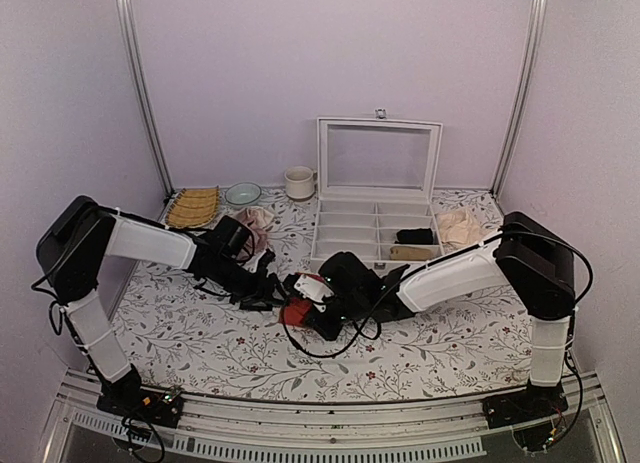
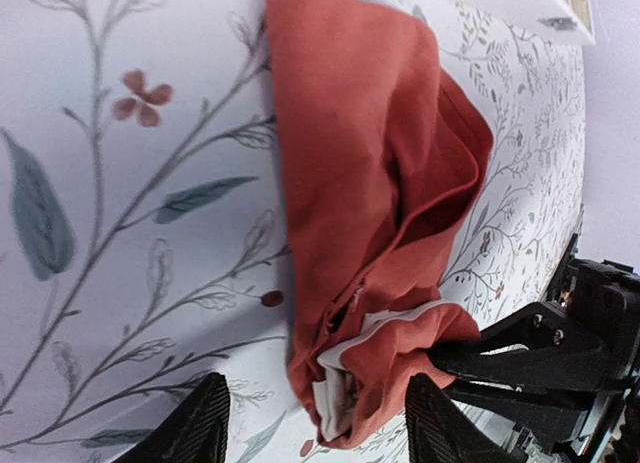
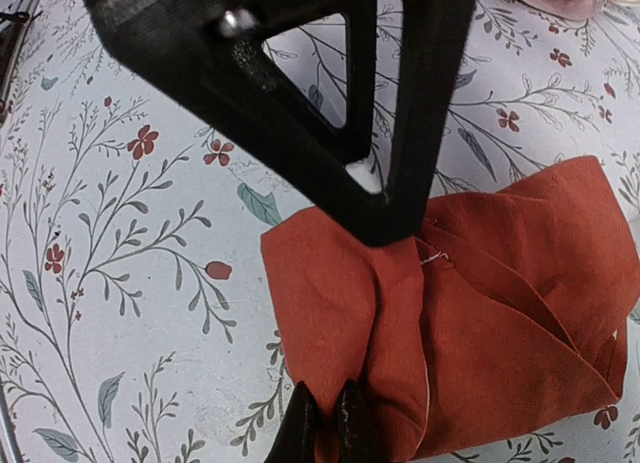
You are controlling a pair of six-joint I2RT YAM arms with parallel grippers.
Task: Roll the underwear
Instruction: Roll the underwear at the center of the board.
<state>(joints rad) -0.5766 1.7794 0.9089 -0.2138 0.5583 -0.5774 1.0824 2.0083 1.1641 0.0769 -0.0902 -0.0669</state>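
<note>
**Red briefs nipped by the right claw, left claw wide over one end**

The underwear (image 1: 295,312) lies on the floral surface (image 1: 200,333), near the middle front. It is in front of the white box (image 1: 322,163) and between the two arms. It is a folded, bunched strip of red-orange cloth.

In the left wrist view its long axis runs straight away from the camera, roughly in line with the left claw's reach. A bit of cream waistband (image 2: 335,383) peeks out at the near end. The far end is plain red fabric, folded over. From above, the bundle is mostly hidden under the claws, so its heading across the surface is hard to judge there.

The left claw (image 2: 318,408) is spread wide, with a finger on either side of the waistband end. Neither finger plainly touches the cloth. The right claw (image 3: 326,428) is narrow, its fingers almost together. It nips the cloth's edge near that same end, just beside the waistband.
</note>
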